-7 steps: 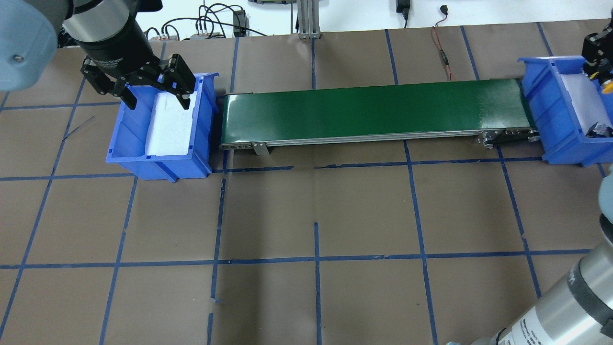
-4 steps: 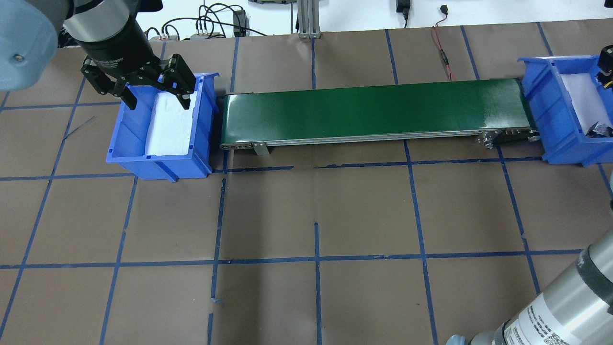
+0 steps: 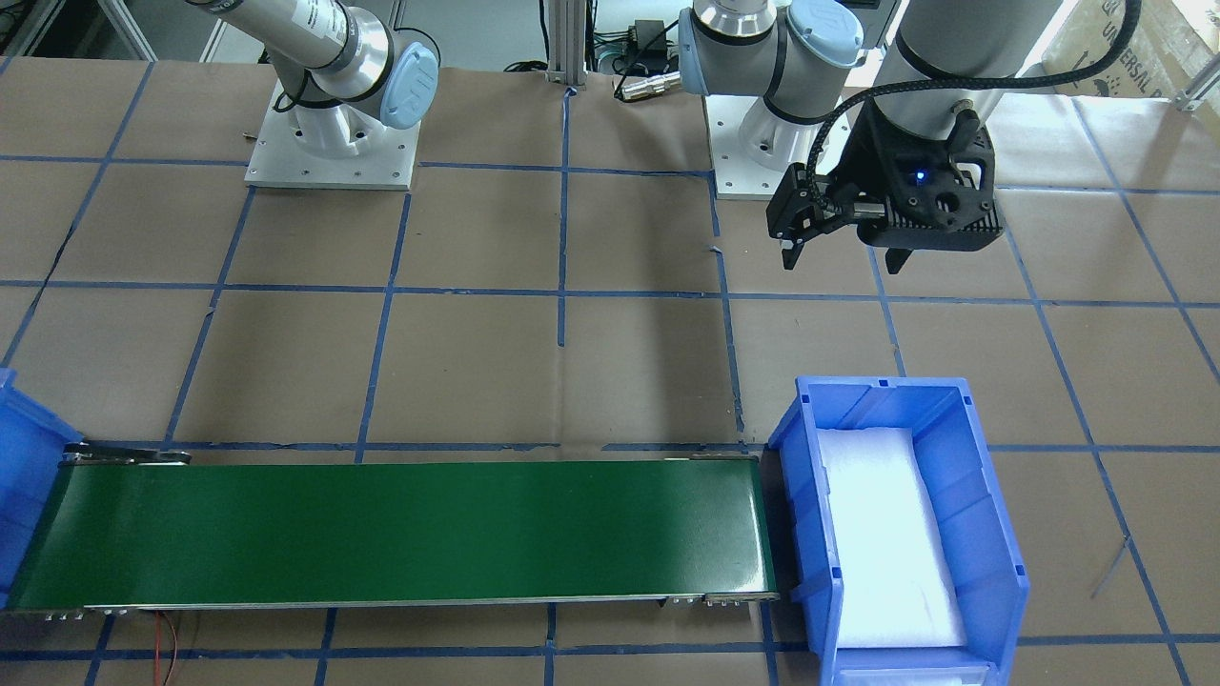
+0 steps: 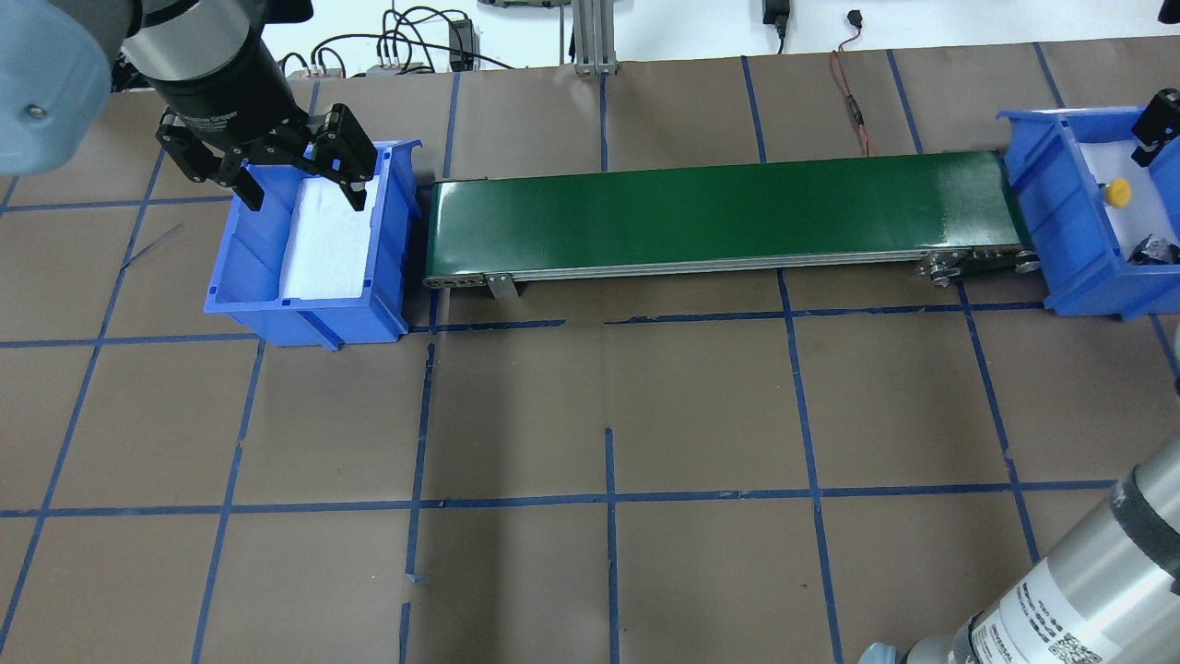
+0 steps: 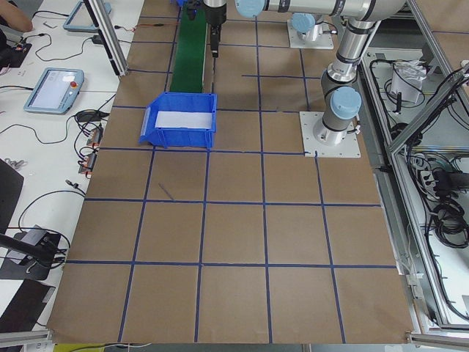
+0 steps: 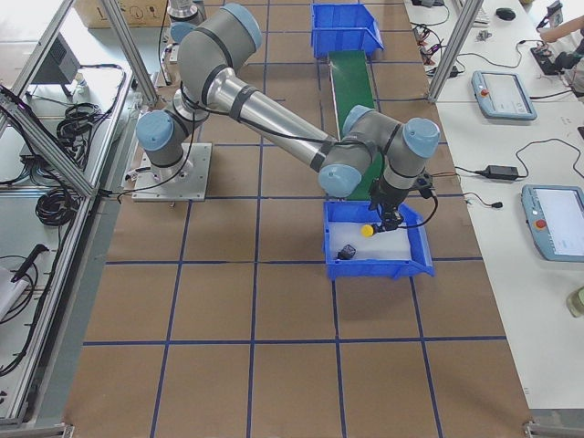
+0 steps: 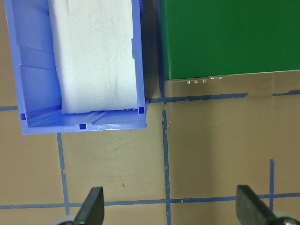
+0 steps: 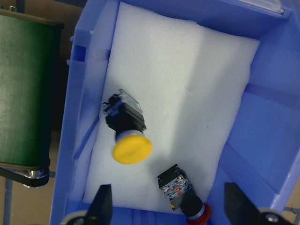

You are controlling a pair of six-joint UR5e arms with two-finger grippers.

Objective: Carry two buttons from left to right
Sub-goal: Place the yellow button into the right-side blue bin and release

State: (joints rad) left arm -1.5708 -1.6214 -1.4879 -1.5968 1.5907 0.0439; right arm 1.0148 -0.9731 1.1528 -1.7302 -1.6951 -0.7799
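In right bin (image 8: 262,136), yellow button (image 8: 126,131) at 8 o'clock, just let go and still falling towards foam, red button (image 8: 180,185) at 6 o'clock, lying sideways on foam; right claw (image 8: 168,201) and left claw (image 7: 171,201) spread wide, empty; judged light, rigid, caps rounded and slippery; take hold across the blocky bodies.

You're working in a robotics lab. The table (image 5: 234,242) is papered in brown and marked off with a blue tape grid, and aluminium frame posts (image 5: 106,40) stand along its edges. Past the edge opposite the robot, white benches (image 6: 538,319) carry teach pendants (image 6: 503,95) and loose cables (image 5: 88,139). The arms stand on bolted metal plates (image 3: 286,171), and a small green conveyor (image 4: 719,207) runs between blue bins (image 4: 249,277).
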